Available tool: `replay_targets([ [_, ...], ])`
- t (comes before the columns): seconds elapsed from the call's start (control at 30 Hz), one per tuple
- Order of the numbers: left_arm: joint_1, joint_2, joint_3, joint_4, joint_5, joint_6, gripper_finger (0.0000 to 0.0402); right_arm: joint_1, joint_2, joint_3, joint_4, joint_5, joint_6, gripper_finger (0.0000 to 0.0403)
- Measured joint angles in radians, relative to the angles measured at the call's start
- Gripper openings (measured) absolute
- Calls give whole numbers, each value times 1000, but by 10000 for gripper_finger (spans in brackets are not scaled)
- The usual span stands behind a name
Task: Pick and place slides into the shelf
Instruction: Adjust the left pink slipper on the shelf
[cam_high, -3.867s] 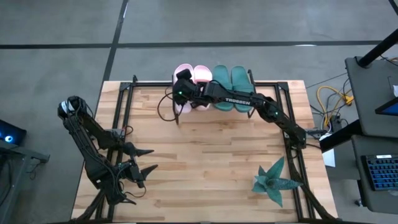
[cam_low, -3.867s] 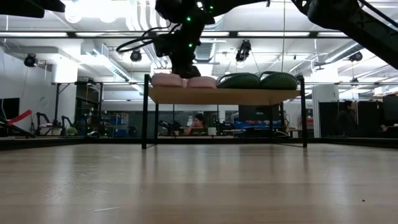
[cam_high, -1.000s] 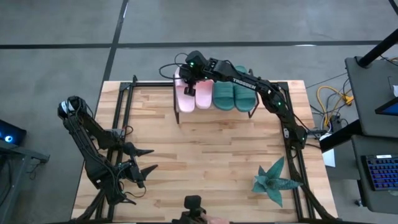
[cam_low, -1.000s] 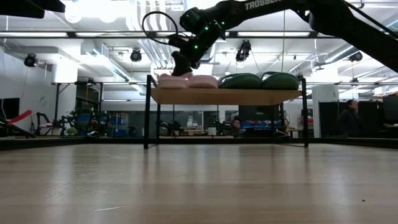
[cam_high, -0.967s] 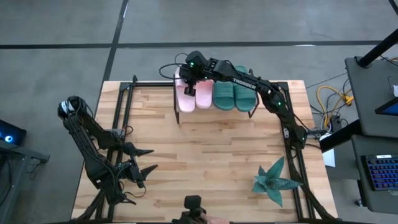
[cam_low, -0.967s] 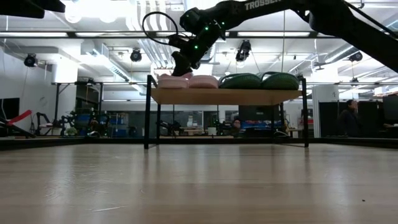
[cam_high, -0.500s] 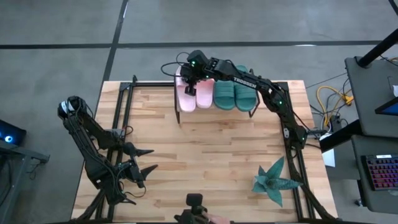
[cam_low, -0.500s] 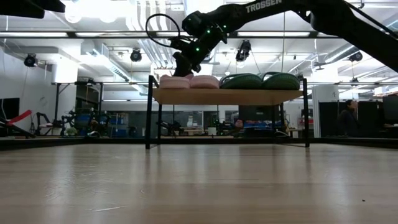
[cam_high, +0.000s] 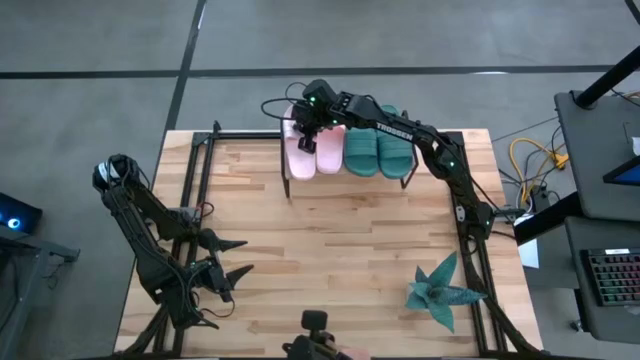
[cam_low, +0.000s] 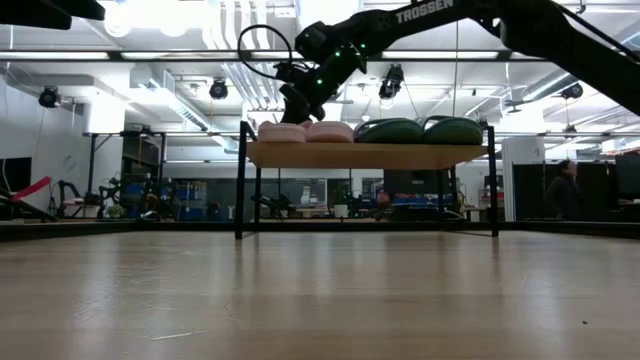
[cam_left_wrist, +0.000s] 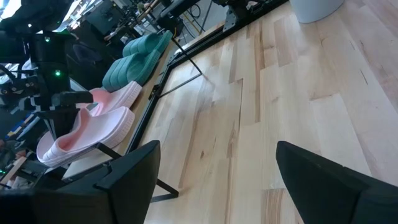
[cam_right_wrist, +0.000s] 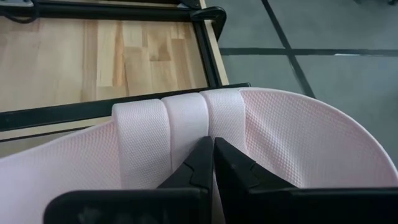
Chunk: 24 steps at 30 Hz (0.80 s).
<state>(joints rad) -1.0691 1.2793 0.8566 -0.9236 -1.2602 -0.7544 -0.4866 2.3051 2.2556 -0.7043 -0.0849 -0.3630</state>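
Where overhead hides: pincer (cam_right_wrist: 210, 163) shut on strap (cam_right_wrist: 186, 127).

- We see bare table (cam_high: 330, 250) between the shelf (cam_high: 345, 172) and the plant (cam_high: 440, 290).
- Slides (cam_high: 345, 150) fill the shelf top, the right gripper (cam_high: 308, 140) over them.

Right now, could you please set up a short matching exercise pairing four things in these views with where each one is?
Things:
1. pink slides
2. green slides
3. left claw
4. right claw

Places:
A. high over the near left part of the table
B. on the shelf, on the right arm's side
C. at a pink slide's strap
D. on the shelf, on the left arm's side

Pairs: 1-D, 2-B, 3-A, 4-C
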Motion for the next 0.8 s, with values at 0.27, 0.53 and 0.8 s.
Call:
replay_targets([
  [0.27, 0, 0, 0, 0, 0, 0, 303, -5, -3, -34, 13, -3, 28, 8],
  [0.53, 0, 0, 0, 0, 0, 0, 303, -17, -3, -40, 11, -40, 42, 8],
  [0.8, 0, 0, 0, 0, 0, 0, 303, -10, 3, 30, -17, -41, 57, 9],
])
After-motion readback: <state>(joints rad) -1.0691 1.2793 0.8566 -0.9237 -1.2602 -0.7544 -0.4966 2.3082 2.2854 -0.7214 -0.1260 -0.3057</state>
